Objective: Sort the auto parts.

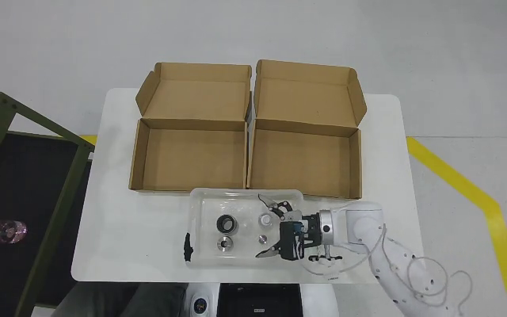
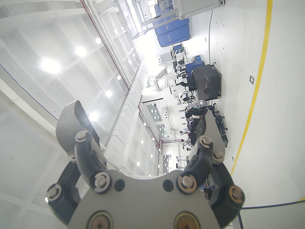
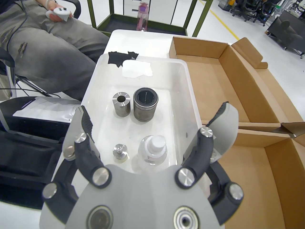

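We see a pale grey floor (image 1: 238, 32) all around the white bench (image 1: 111, 230). A yellow floor line (image 1: 459, 186) runs at three o'clock of the bench. A green cart (image 1: 40, 206) with a dark shelf stands at nine o'clock, and a pink bottle (image 3: 142, 15) stands on it. Round ceiling lights (image 2: 50, 65) glow over a white hall, where blue cabinets (image 2: 171, 30) stand on the floor.
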`<state>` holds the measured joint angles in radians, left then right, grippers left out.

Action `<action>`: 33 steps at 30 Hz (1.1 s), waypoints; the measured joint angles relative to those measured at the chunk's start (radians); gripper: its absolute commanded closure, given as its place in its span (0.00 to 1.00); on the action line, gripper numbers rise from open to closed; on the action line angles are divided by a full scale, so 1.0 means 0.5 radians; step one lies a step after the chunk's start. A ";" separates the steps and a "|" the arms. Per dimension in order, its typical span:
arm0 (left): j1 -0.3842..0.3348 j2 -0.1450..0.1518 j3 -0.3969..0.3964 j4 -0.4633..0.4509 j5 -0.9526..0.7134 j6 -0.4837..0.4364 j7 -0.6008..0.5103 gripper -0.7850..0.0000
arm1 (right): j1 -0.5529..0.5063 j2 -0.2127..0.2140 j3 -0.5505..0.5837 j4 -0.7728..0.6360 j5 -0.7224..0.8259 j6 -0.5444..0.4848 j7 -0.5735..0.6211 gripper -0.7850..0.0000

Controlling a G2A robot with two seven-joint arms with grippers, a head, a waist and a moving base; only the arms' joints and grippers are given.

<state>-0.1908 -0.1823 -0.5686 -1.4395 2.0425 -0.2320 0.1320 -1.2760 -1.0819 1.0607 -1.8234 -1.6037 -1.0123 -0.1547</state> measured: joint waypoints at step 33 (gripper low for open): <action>0.000 0.000 0.000 0.000 0.000 0.000 0.000 0.00 | 0.393 0.132 -0.322 0.258 0.067 0.007 0.178 0.45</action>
<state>-0.1908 -0.1823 -0.5686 -1.4395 2.0425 -0.2320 0.1320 -1.0793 -1.0161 0.8994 -1.6944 -1.5705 -1.0088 -0.0656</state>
